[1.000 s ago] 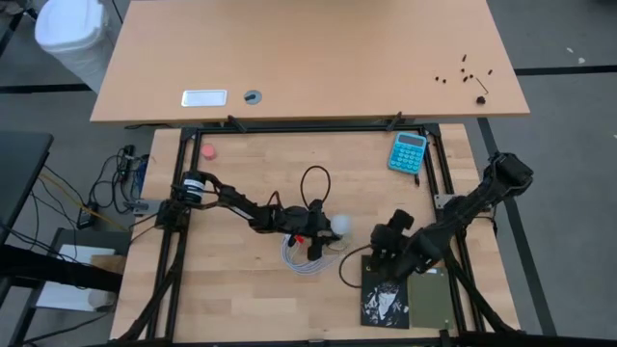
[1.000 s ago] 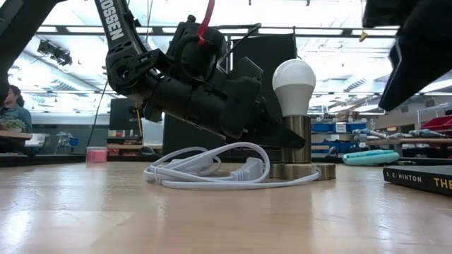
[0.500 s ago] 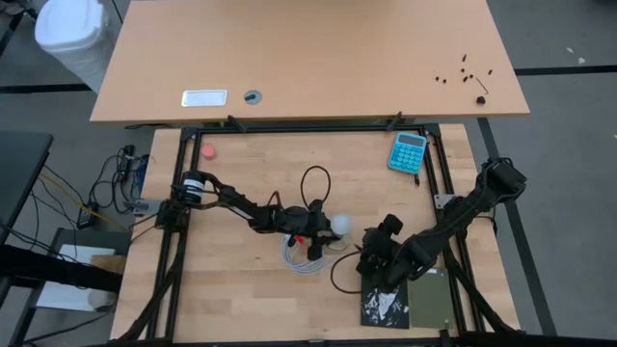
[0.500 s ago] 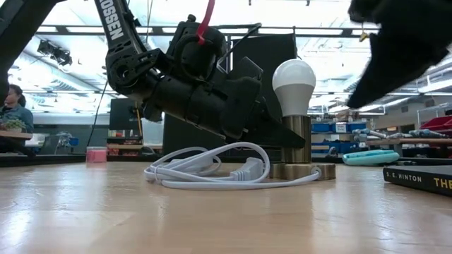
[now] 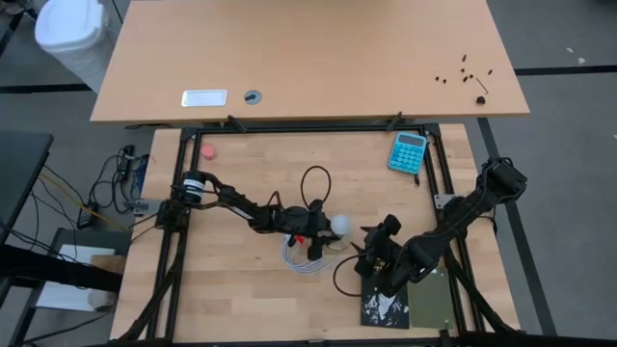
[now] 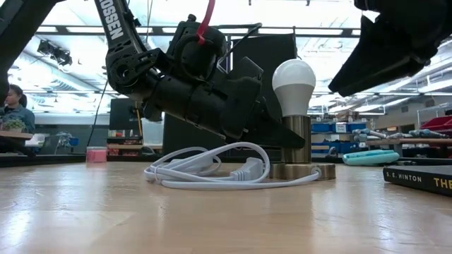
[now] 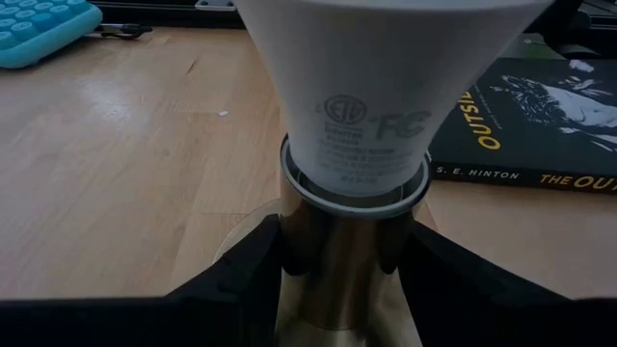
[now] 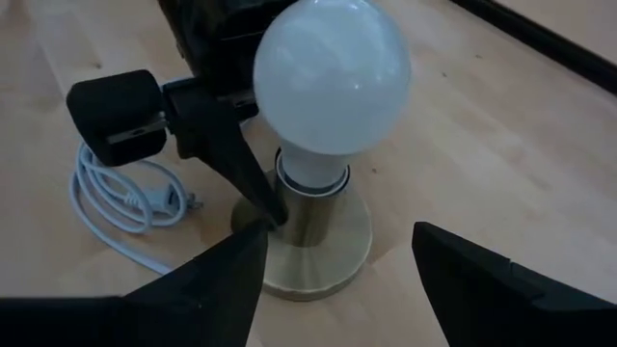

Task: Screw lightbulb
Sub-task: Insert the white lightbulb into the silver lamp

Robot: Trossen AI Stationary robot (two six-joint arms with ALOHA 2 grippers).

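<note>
On the light wooden counter [image 5: 241, 289], the left gripper [image 5: 323, 229] clamps the brass socket stem under the small white round lightbulb [image 5: 340, 225]. The right gripper [image 5: 366, 253] hovers just beside it, over a dark book [image 5: 429, 301]. A blue calculator [image 5: 408, 151] lies well apart.

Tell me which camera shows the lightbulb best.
The right wrist view: the whole lightbulb shows, standing in its socket. The low view gives its profile, the left wrist view only its neck, the high view a small white dot.

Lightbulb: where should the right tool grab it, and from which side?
Probably the white globe of the lightbulb, from above and the side away from the left tool. The bulb stands upright in the brass socket, whose stem that tool clamps, so only the globe is free. The right tool, open, already faces it.
</note>
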